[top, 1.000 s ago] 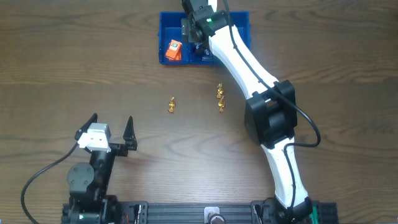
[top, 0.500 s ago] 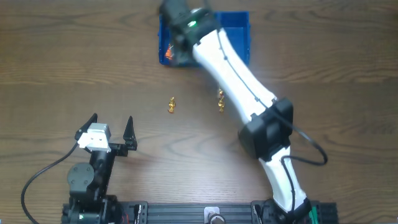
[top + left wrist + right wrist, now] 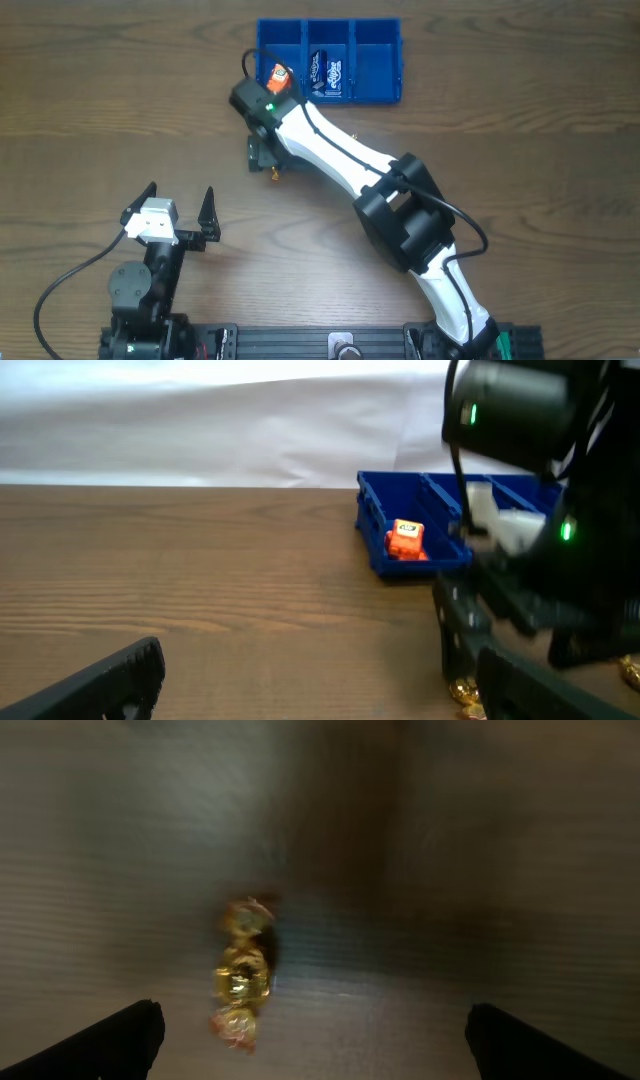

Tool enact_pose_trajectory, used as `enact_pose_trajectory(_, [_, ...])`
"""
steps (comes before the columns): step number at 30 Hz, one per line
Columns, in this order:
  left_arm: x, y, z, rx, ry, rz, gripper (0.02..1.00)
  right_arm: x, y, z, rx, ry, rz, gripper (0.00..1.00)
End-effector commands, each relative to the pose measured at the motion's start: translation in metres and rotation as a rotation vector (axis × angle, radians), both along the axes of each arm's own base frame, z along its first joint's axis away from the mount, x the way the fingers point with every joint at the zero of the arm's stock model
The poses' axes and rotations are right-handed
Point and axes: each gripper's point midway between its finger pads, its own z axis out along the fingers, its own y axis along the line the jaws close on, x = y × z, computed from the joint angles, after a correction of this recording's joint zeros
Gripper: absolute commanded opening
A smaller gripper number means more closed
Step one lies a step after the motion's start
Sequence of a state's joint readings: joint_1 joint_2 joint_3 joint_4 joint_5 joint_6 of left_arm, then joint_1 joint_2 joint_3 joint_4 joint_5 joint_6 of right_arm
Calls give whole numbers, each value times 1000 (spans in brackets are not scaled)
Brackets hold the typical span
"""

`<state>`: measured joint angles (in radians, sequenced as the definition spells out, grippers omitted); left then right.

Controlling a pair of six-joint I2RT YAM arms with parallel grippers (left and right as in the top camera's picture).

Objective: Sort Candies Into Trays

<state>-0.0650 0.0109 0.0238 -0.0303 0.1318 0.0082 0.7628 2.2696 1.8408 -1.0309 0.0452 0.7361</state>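
With its fingers spread wide and nothing between them, the right end effector [image 3: 312,1020] hangs over a gold candy [image 3: 240,985] lying on the counter [image 3: 480,870], the candy nearer 1 finger. Farther off sits the blue tray [image 3: 400,60], 3 compartments: orange candy [image 3: 278,77] in the top view's left 1, dark-wrapped candy [image 3: 327,72] in the middle. Left end effector [image 3: 180,200] rests released nr its base, well apart.
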Motion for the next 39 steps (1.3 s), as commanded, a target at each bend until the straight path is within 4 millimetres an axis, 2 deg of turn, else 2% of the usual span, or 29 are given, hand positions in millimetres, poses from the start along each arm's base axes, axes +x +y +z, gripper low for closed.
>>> enact_pose_trajectory(1, [-1, -1, -17, 16, 46, -10, 998, -8, 5, -13, 15, 28, -14, 1000])
enact_pose_trajectory(10, [-1, -1, -16, 15, 46, -10, 996, 1, 8, -20, -5, -27, -54, 1000])
enact_pose_trajectory(17, [-1, -1, -17, 16, 46, -10, 998, -2, 19, -18, -23, -80, -20, 1000])
enact_pose_trajectory(34, [-1, -1, -16, 16, 46, -10, 998, 10, 15, -15, -58, -149, -19, 998])
enact_pose_trajectory(39, [-1, -1, -16, 16, 46, -10, 998, 8, 12, -26, -68, -126, -33, 993])
